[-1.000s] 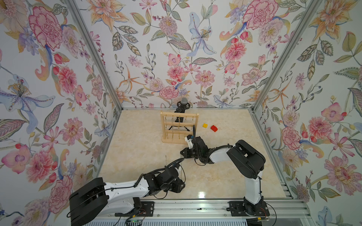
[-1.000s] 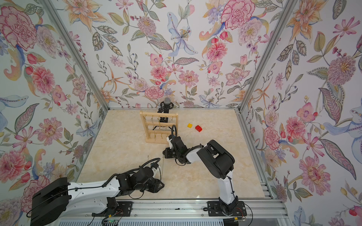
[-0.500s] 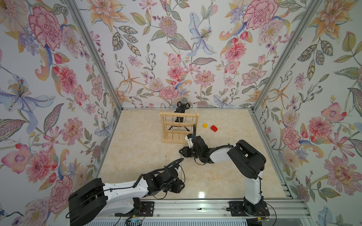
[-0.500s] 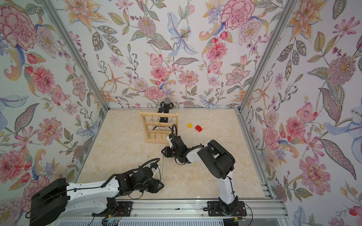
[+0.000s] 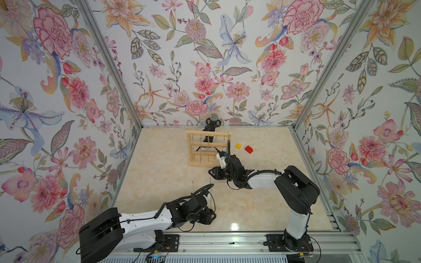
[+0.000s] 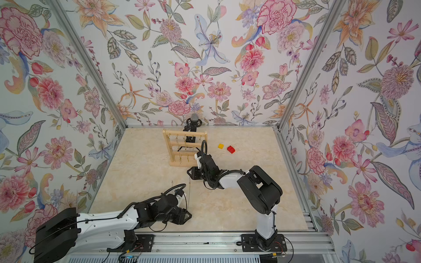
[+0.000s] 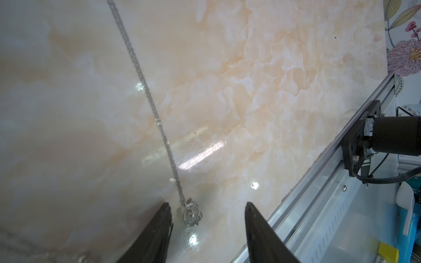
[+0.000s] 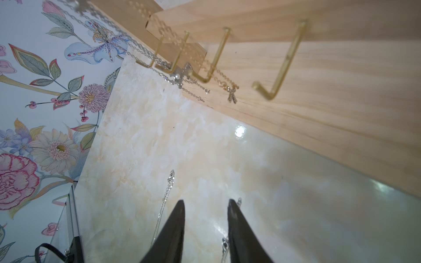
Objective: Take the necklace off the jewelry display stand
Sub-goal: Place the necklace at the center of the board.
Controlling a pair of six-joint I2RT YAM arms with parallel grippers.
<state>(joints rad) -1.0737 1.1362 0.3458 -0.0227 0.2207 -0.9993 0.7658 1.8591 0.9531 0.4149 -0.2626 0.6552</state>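
The right gripper has risen a little and begun to open since the earlier frames; both arms sit low over the table (image 5: pixel 159 159) on the robot's side of the stand (image 5: pixel 200 164), the right one close to its base and the left one farther from it.

The necklace (image 7: pixel 157 118) is off the stand and lies flat on the table. Its thin silver chain runs away from the stand toward the left gripper (image 7: pixel 207 203), and the round pendant rests on the table between that gripper's fingers. Those fingers stand apart and do not pinch the pendant.

The right gripper (image 8: pixel 206 201) also has its fingers apart with nothing between them. The ends of two separate necklaces lie on the table on either side of its tips, in front of the stand's base.

On this showing, the removal looks done: the chain is off its hook and neither gripper holds it. What seems left is for both arms to pull back without dragging the chain.

Other necklaces (image 8: pixel 182 75) hang from the stand's gold hooks (image 8: pixel 280 63). Whether they count toward the task I cannot tell.
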